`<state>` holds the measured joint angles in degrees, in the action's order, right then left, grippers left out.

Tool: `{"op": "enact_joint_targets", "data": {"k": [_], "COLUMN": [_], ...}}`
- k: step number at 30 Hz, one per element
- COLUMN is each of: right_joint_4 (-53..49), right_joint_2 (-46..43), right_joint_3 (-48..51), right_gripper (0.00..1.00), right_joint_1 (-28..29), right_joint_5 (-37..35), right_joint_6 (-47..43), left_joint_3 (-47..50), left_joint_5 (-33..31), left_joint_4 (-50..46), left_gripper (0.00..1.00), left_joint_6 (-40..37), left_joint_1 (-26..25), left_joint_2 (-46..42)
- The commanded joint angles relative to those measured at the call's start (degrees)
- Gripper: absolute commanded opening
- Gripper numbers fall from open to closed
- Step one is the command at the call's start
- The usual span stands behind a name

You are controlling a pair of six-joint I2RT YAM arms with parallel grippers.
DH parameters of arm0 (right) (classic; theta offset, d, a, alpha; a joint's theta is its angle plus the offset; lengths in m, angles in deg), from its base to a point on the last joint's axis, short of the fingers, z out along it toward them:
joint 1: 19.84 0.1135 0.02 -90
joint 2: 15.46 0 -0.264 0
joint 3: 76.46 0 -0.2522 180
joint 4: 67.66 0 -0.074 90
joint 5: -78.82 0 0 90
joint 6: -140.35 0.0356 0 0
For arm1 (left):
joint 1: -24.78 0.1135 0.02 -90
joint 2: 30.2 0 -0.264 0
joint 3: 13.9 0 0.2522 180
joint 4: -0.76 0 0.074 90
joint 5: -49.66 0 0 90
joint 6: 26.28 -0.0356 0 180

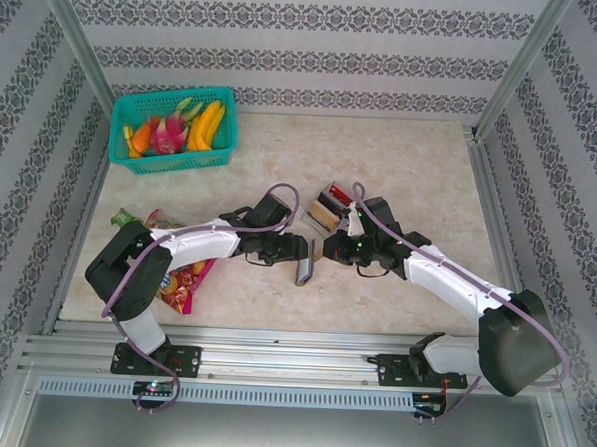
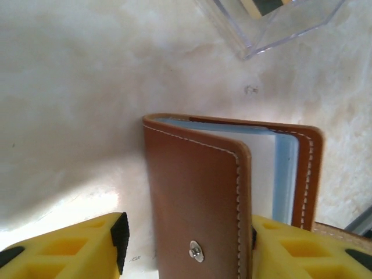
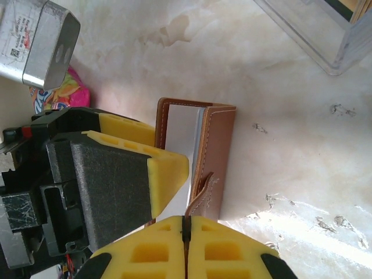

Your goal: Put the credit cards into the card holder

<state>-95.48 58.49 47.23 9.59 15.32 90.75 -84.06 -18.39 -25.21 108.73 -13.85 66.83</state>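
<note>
Right gripper (image 3: 185,224): fingers closed to a hairline seam. The snap tab of the card holder (image 3: 215,151) runs down into that seam, so the tab is judged to be pinched. The contact itself is hidden.

Left gripper (image 2: 186,232): jaws partly open, straddling the holder's snap cover. One pad touches the stitched edge of the cover. The other stands just off the fold, with a sliver of table (image 1: 411,169) showing between them. No clamping is evident.

Card holder position: between the two grippers, standing on edge, covers parted, grey-clear sleeves exposed and apparently empty. In the top view it reads as a narrow strip with its long axis running near to far.

Just beyond the grippers, a clear slotted stand (image 1: 319,217) holds the credit cards (image 1: 332,197) upright, with red, black and tan edges visible. The stand lies directly ahead of the right gripper and ahead and to the right of the left gripper, so the right arm is nearer to the cards.

Judgement: fetching a card requires a free gripper, and releasing the tab may let the cover swing shut.

At the far left corner stands a green fruit basket (image 1: 173,127).
</note>
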Motion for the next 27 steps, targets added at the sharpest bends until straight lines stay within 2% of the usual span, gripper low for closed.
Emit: {"op": "enact_joint_targets", "data": {"k": [1, 4, 7, 11, 13, 17, 19, 21, 23, 27], "right_joint_4": [0.14, -0.17, -2.87, -12.55, -13.47, -13.48, -14.55, -15.35, -15.99, -15.62], "right_joint_2": [-1.28, -2.34, -3.11, -0.16, 3.29, 8.33, 8.15, 6.17, 2.57, -3.94], "right_joint_3": [0.62, 1.12, 1.00, 0.35, 1.32, 1.37, 0.13, -1.35, -2.88, -4.58], "right_gripper": [0.08, 0.08, 0.08, 0.09, 0.10, 0.15, 0.25, 0.28, 0.39, 0.48], "right_joint_1": [-0.90, -1.86, -2.73, -3.32, -3.80, -3.86, -3.87, -3.66, -3.61, -3.50], "right_joint_5": [0.93, 0.99, -0.83, -12.12, -15.29, -17.68, -18.28, -17.95, -17.72, -16.20], "right_joint_6": [-0.01, -0.24, -1.29, -4.97, -6.07, -6.98, -6.72, -6.57, -5.97, -5.33], "left_joint_3": [-0.38, 0.30, 0.88, 2.40, 3.06, 3.82, 4.19, 4.50, 4.24, 3.46], "left_joint_5": [-2.80, -4.90, -7.81, -10.02, -10.24, -9.95, -9.39, -7.93, -6.80, -5.45], "left_joint_4": [-4.74, -5.74, -7.61, -8.50, -8.03, -7.39, -6.37, -4.70, -3.80, -2.95], "left_gripper": [0.43, 0.30, 0.22, 0.11, 0.07, 0.05, 0.03, 0.03, 0.02, 0.01], "left_joint_6": [-1.68, -1.67, -1.47, -1.62, -1.51, -1.38, -1.42, -1.57, -1.60, -1.54], "left_joint_1": [-0.39, -0.39, -0.39, -0.39, -0.39, -0.39, -0.39, -0.42, -0.39, -0.39], "left_joint_2": [0.27, -0.44, -1.17, -1.82, -1.80, -1.74, -2.25, -3.16, -4.04, -4.90]}}
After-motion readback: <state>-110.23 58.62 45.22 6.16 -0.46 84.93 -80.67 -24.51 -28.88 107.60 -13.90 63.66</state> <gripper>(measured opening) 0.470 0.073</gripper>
